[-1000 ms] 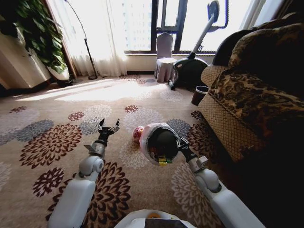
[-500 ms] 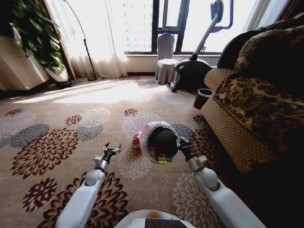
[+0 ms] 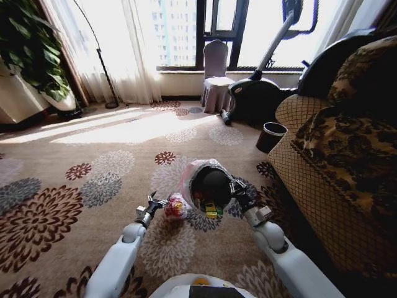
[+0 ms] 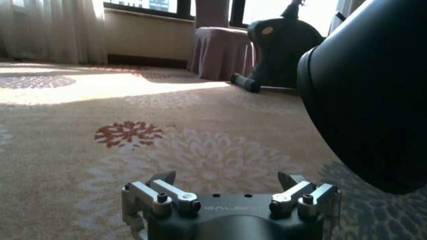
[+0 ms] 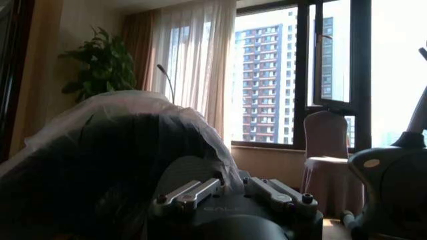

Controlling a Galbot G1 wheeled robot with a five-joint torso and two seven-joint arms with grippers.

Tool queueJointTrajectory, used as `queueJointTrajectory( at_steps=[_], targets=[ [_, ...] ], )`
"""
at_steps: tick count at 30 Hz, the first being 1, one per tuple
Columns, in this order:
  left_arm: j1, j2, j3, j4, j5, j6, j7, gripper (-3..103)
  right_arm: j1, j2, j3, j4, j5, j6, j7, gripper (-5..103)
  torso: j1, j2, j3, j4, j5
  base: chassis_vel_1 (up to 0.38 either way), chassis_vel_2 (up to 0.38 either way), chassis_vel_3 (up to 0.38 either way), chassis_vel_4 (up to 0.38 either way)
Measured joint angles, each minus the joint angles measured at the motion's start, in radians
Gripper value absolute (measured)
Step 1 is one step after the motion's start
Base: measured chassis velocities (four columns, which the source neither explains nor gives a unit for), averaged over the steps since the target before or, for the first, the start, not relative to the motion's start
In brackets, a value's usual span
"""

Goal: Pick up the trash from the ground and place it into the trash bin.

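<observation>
My right gripper [image 3: 239, 188] is shut on the rim of the trash bin [image 3: 211, 185] and holds it off the carpet, tilted with its mouth toward me. The whitish bag liner [image 5: 127, 112] ruffles around the rim, and green and yellow litter [image 3: 211, 208] lies inside. A red-white wad of trash [image 3: 175, 207] sits on the carpet just left of the bin. Low over the carpet, my left gripper [image 3: 155, 203] stands open and empty right beside the wad. In the left wrist view, the left gripper [image 4: 225, 177] has its fingers spread, with the bin's black wall [image 4: 373, 100] close alongside.
A patterned sofa [image 3: 335, 161] fills the right side. A small dark wastebasket [image 3: 271, 136] stands by its far end. An exercise machine [image 3: 260, 93] and a covered chair [image 3: 215, 77] are near the window, and a big plant [image 3: 31, 62] is far left. Open carpet lies to the left.
The camera has moved forward and turned. My left arm has dropped from a raised pose down to the carpet beside the red-white wad. The right gripper still holds the bin.
</observation>
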Motion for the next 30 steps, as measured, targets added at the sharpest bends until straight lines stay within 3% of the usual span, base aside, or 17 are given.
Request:
queueJointTrajectory(
  at_steps=[4,7,10,14,25,30],
  targets=[
    [0.011,-0.005,0.002,-0.008,0.001,0.016,-0.001,100,0.005,0.005,-0.004,-0.010,-0.003,0.002,0.000,0,0.000,0.000,0.000,0.0000,-0.0006,-0.004,-0.091,-0.011,0.054],
    [0.022,-0.008,0.005,-0.020,0.020,0.076,-0.020,100,0.007,0.007,-0.005,-0.012,-0.006,0.002,0.000,0,0.000,0.000,0.000,-0.0001,-0.0004,0.000,0.000,0.000,0.000],
    [0.030,-0.011,0.005,-0.024,0.045,0.099,-0.038,100,0.005,0.003,-0.002,-0.012,-0.007,0.002,-0.001,0,0.000,0.000,0.000,0.0004,-0.0006,0.000,0.000,0.000,0.000],
    [0.007,-0.014,0.010,0.057,0.105,0.090,-0.045,100,0.003,0.002,0.004,-0.017,-0.007,0.006,0.000,0,0.000,0.000,0.000,0.0000,-0.0006,0.000,0.000,0.000,0.000],
    [-0.092,-0.051,0.043,0.223,0.085,0.082,0.007,101,-0.017,0.001,0.008,-0.013,-0.013,0.010,0.000,0,0.000,0.000,0.000,-0.0001,-0.0004,0.000,0.000,0.000,0.000],
    [-0.120,-0.067,0.060,0.276,0.106,0.075,0.010,90,-0.017,-0.004,0.009,-0.008,-0.011,0.010,-0.001,0,0.000,0.000,0.000,0.0001,-0.0004,0.000,0.000,0.000,0.000]
  ],
)
